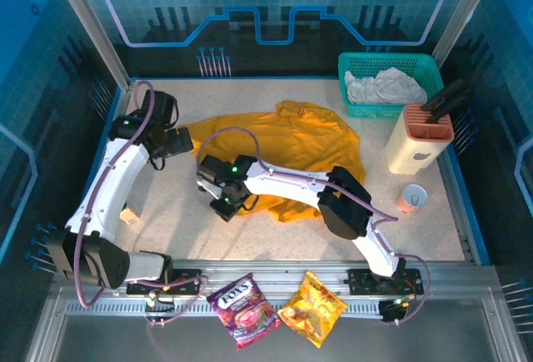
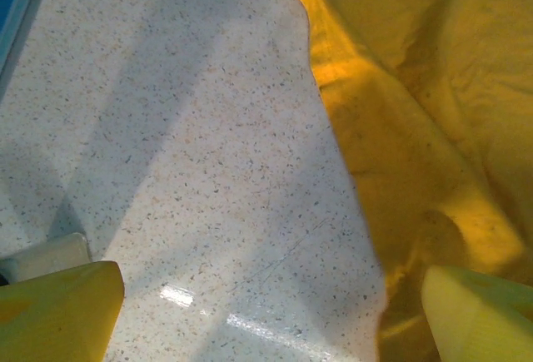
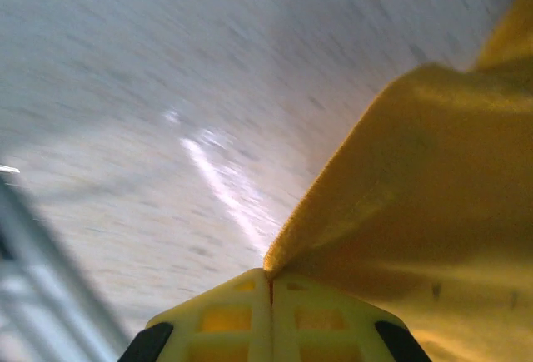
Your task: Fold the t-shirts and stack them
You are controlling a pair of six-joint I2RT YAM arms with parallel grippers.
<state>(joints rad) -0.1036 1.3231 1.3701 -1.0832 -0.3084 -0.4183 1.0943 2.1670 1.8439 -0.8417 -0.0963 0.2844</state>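
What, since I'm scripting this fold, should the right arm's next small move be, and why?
Probably raise the pinched edge a little: the right gripper is shut on the edge of the orange t-shirt, low over the table, and the shirt lies unfolded.

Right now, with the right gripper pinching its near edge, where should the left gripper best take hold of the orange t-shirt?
Probably the left edge of the orange t-shirt: it lies flat on the table below the open left gripper. Come down from the left side and pinch there, apart from the right gripper.
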